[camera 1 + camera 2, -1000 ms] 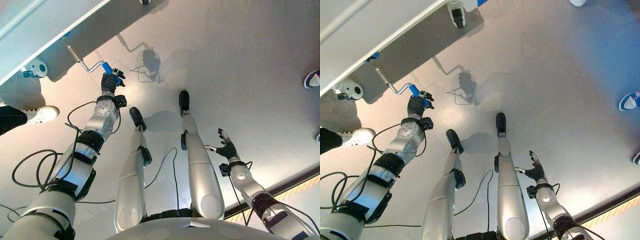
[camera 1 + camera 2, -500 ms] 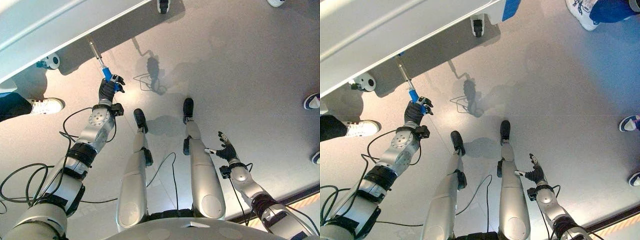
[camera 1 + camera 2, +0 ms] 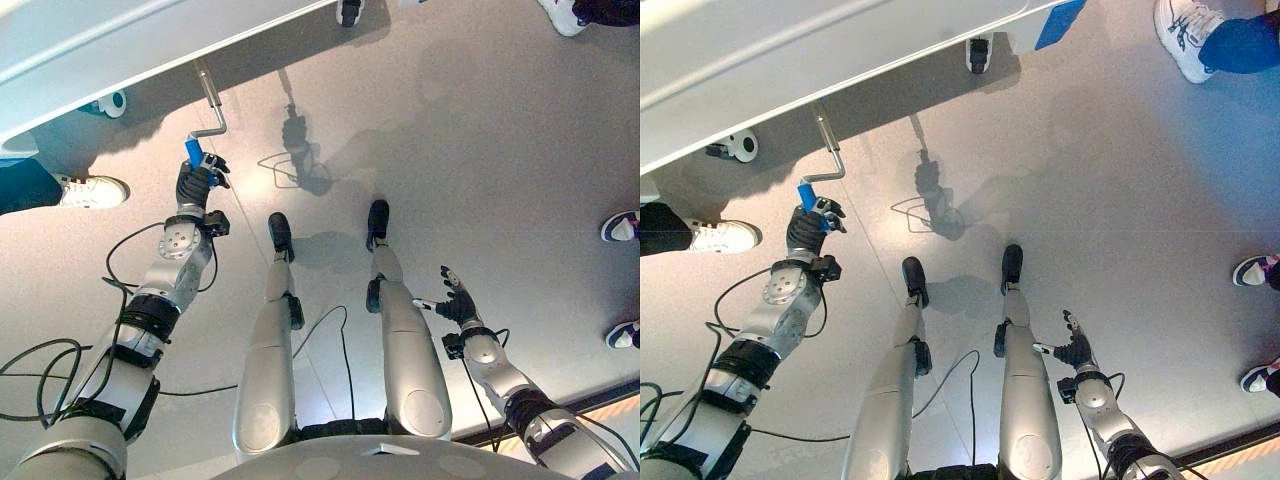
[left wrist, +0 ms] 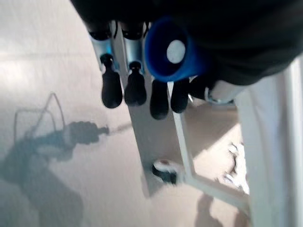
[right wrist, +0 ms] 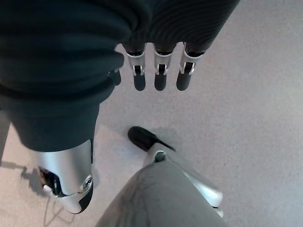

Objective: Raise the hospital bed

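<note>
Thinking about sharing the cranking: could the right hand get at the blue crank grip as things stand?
Probably not. The right hand hangs open, low at the robot's right side, far from the blue crank grip under the bed, and the left hand already wraps that grip.

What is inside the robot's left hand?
The left hand is curled round the blue grip of the bed's metal crank. The fingers cover the grip's lower part.
</note>
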